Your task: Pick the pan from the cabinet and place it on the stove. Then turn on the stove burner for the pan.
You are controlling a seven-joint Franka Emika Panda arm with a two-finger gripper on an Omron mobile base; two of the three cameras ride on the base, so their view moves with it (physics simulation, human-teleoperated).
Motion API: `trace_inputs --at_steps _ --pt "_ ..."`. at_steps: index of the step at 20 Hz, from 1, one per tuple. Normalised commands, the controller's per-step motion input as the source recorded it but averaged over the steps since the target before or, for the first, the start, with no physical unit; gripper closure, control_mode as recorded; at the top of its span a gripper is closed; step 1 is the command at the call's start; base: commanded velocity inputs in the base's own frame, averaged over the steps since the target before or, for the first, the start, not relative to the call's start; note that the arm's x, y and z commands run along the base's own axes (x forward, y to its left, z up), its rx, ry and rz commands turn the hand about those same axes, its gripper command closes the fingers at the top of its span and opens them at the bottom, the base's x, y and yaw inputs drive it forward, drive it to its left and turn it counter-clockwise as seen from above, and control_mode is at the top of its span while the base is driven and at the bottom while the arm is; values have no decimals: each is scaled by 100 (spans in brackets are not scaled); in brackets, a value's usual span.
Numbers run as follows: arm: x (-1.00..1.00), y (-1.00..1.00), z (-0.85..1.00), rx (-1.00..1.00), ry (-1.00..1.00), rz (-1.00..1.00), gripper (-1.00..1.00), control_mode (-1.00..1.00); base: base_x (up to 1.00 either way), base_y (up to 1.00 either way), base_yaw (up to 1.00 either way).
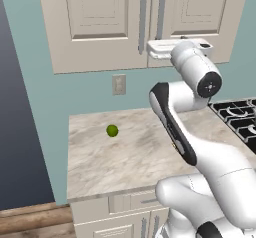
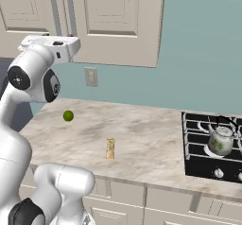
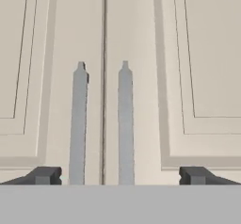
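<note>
Hand view places the gripper [image 3: 120, 176] squarely before the cabinet [image 3: 56, 53], its fingertips [image 3: 44, 175] spread wide with nothing between them, both silver bar handles [image 3: 78, 124] standing between the tips and the seam of the two doors running just left of centre. Both doors are shut, so the cabinet's contents cannot be inspected; the pan is judged to be inside, since it appears nowhere on the surfaces below the cabinet. The counter [image 1: 135, 157] lies directly beneath the cabinet and carries a small green fruit [image 1: 112, 130] toward its back left and, as the right base view shows, a small tan packet [image 2: 110, 149] nearer its front edge. The stove [image 2: 212, 148] adjoins the counter to the right of the cabinet, with a whitish floral kettle [image 2: 220, 140] occupying one burner and silver knobs [image 2: 218, 173] along its front; the kettle's contents cannot be made out. The step in hand is judged to be opening a door. To do it well, the hand should shift sideways until a single handle sits between the tips, advance until the bar is properly enclosed, close firmly, then pull along the door's arc, not straight back. Straddling both handles as now would bind the two doors together.
</note>
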Motion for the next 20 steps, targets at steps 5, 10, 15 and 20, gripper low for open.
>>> trace_inputs --at_steps 5,10,15,20 --pt "42 4 8 0 -4 0 -100 -100 0 0 0" --pt "31 1 1 0 -5 0 -100 -100 0 0 0" --pt "24 0 0 0 -4 1 -100 -100 0 0 0" --pt "20 0 3 0 -1 0 -100 -100 0 0 0"
